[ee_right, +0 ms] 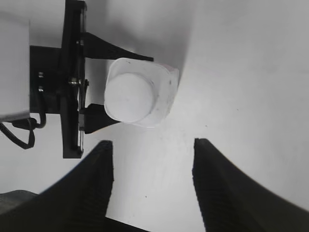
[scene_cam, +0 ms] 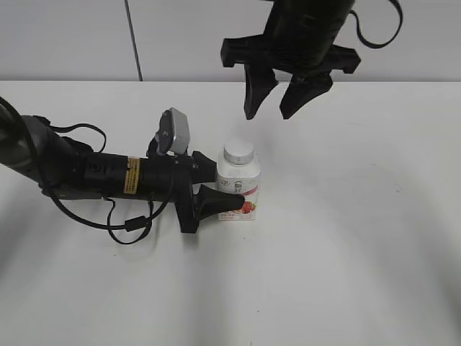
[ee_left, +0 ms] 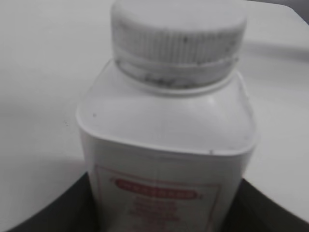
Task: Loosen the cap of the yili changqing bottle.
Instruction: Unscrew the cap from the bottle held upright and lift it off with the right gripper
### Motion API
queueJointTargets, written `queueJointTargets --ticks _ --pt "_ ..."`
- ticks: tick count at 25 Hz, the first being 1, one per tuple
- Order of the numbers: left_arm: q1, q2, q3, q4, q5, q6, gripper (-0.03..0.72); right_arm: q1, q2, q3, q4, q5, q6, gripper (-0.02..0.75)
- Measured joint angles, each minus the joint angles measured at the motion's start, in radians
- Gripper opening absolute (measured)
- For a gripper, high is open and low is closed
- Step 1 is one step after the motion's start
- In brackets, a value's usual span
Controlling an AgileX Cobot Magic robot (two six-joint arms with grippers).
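The yili changqing bottle stands upright on the white table, white with a pink and red strawberry label. Its white ribbed cap sits on the neck. My left gripper lies low from the left and is shut on the bottle's body. The left wrist view shows the bottle close up with the cap on top. My right gripper hangs open and empty in the air above and behind the bottle. The right wrist view looks down on the cap, with the open fingers off to one side of it.
The white table runs to a pale wall at the back. The left arm's black cables lie on the table beside the arm.
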Motion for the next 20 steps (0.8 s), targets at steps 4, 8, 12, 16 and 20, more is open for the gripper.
queueJointTargets --ticks 4,8,12,16,20 --pt "0.0 0.0 0.0 0.0 0.0 0.0 0.4 0.023 0.046 -0.033 0.007 0.0 0.003 0.424" --pt "0.0 0.0 0.0 0.0 0.0 0.0 0.398 0.048 0.071 -0.041 0.007 0.0 0.005 0.424" --pt "0.0 0.0 0.0 0.0 0.0 0.0 0.398 0.054 0.099 -0.049 0.007 0.0 0.005 0.424" --pt "0.0 0.0 0.0 0.0 0.0 0.0 0.397 0.055 0.135 -0.053 0.007 0.0 0.005 0.431" --pt "0.0 0.0 0.0 0.0 0.0 0.0 0.397 0.055 0.151 -0.067 0.007 0.001 0.005 0.492"
